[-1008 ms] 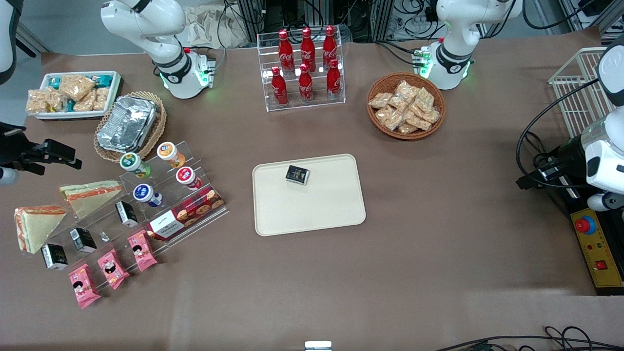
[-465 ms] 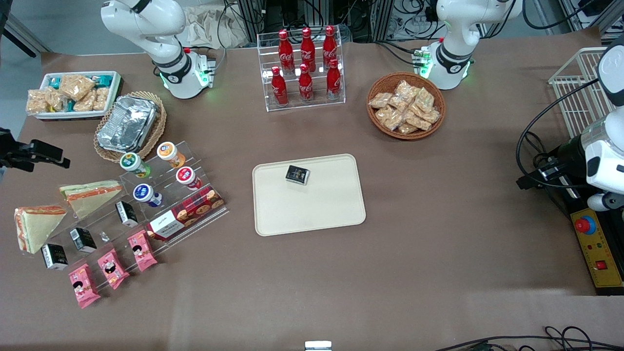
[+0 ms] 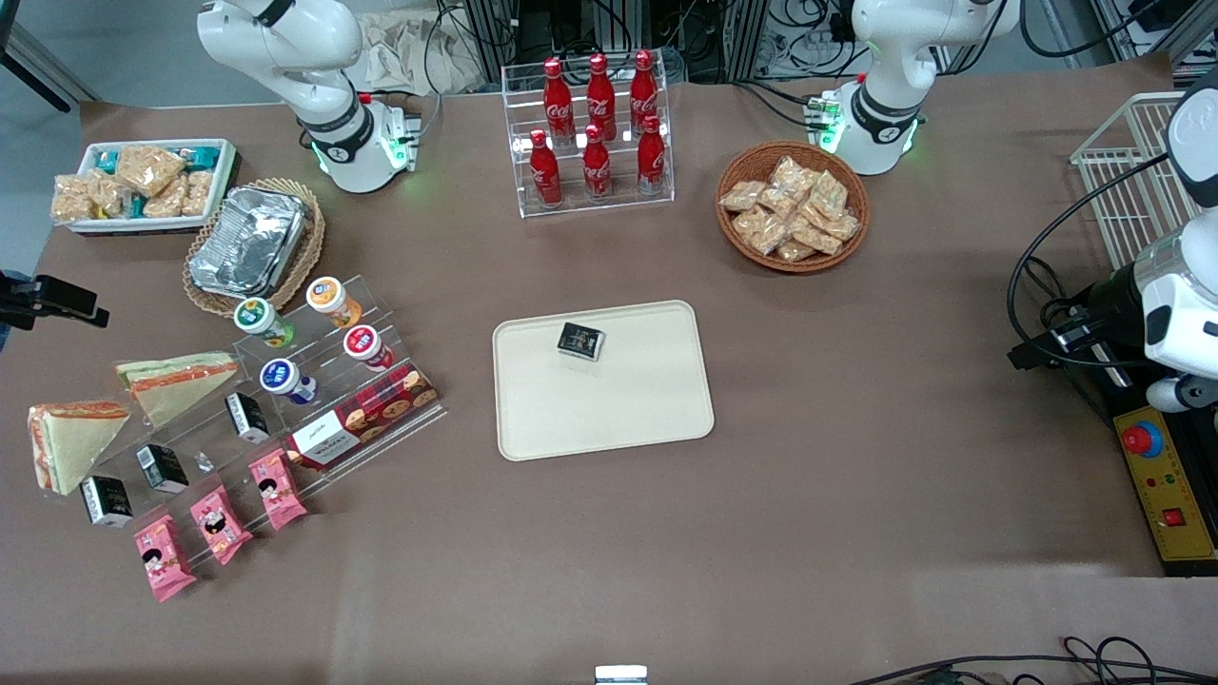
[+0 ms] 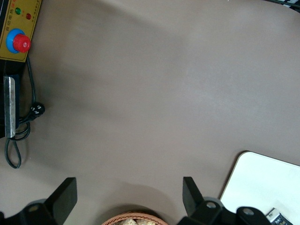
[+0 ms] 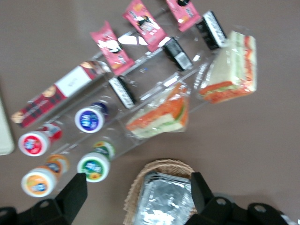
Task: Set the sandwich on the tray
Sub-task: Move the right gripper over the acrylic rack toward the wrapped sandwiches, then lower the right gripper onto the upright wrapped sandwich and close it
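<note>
Two clear-wrapped wedges sit toward the working arm's end of the bench [image 3: 856,495], and neither has shifted over the last second. The sandwich [image 3: 176,379] rests on the upper step of the acrylic rack [image 3: 423,407], while the second wedge [image 3: 68,442] lies just beside it, nearer the front camera. What has changed is the gripper [image 3: 57,300]: it has slid steadily outward toward the bench edge, farther from the rack than a second ago.

The sandwich shows pale bread on its broad face, with orange-red and green filling along the cut edge under glossy film that catches the light in the right wrist view [image 5: 159,115]. It lies nearer the front camera than the fingers and well apart from them.

The fingers [image 5: 75,194] stand wide apart, holding nothing and touching nothing. Between them, lower down, shows the wicker basket [image 3: 309,238] with the foil container [image 3: 247,240] in it.

The tray [image 3: 609,419] lies mid-bench, well away from the fingers toward the parked arm's end, carrying only a small black packet [image 3: 580,340].
</note>
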